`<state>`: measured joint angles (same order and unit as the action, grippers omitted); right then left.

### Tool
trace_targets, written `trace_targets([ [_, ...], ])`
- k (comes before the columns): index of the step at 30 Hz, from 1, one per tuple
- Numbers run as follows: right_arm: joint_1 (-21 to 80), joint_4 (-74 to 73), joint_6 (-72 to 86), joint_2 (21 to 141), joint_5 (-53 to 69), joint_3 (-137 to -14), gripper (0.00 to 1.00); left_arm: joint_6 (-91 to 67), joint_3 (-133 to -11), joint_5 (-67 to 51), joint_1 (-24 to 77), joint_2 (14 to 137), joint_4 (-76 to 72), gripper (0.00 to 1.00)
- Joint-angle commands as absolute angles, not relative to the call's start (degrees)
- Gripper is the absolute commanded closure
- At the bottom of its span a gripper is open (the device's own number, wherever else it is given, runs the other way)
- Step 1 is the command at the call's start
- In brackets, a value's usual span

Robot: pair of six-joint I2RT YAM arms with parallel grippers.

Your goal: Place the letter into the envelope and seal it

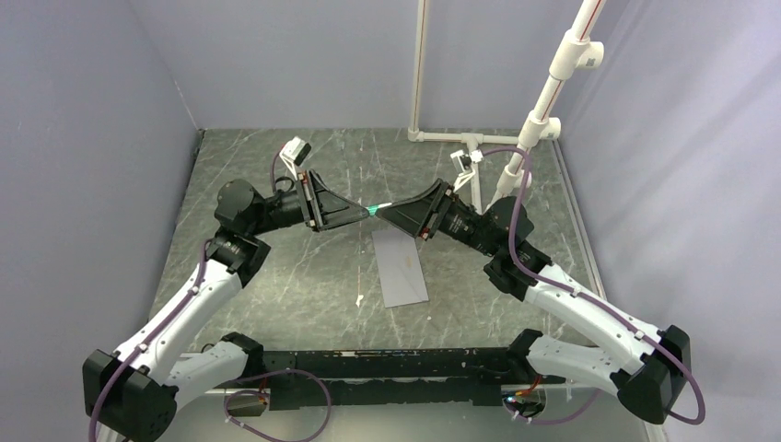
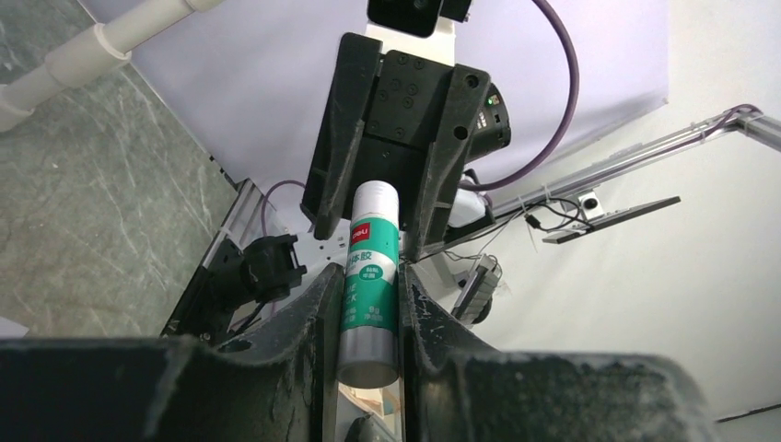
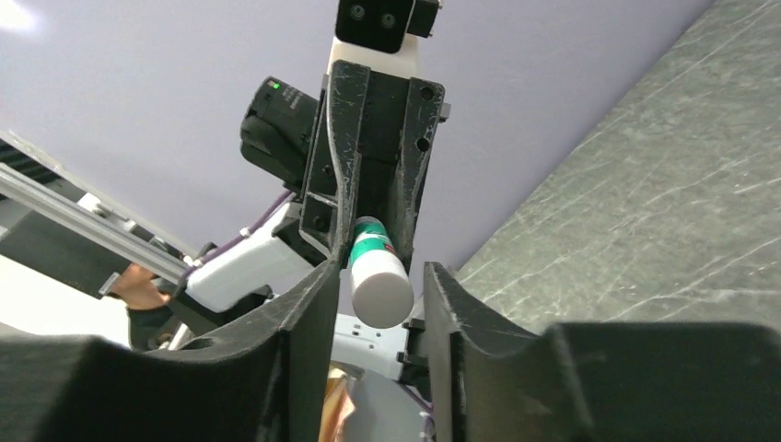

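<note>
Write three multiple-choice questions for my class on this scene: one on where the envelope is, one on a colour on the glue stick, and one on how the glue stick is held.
1. Where is the envelope? A flat on the table; B standing on edge; C lifted in the air.
2. The glue stick has a label that is: A red; B green; C yellow.
3. The glue stick is: A lying on the table; B gripped in the air by the left claw only; C upright on the envelope.
Answers: 1 A, the top view shows it flat below the claws; 2 B, the left wrist view shows green; 3 B, only the left claw pinches it.
</note>
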<state>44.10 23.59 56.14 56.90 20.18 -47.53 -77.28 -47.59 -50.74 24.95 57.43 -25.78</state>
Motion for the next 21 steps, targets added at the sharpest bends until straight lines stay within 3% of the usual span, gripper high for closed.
trace_targets([
  [1, 43.4, 22.2, 52.9, 56.4, 24.1, -49.1, 0.46, -72.3, -50.7, -50.2, 25.0, 55.7, -21.1, 0.97],
  [3, 43.0, 19.9, 52.0, 55.5, 25.5, -49.8, 0.34, -70.8, -51.2, -50.3, 25.0, 55.6, -19.4, 0.98],
  [7, 42.0, 16.3, 51.6, 53.6, 26.9, -49.9, 0.28, -69.4, -52.0, -51.4, 25.0, 55.8, -18.1, 0.97],
  [21, 39.4, 20.9, 54.6, 54.5, 33.1, -49.7, 0.48, -64.5, -55.6, -58.1, 25.0, 56.3, -13.5, 0.98],
])
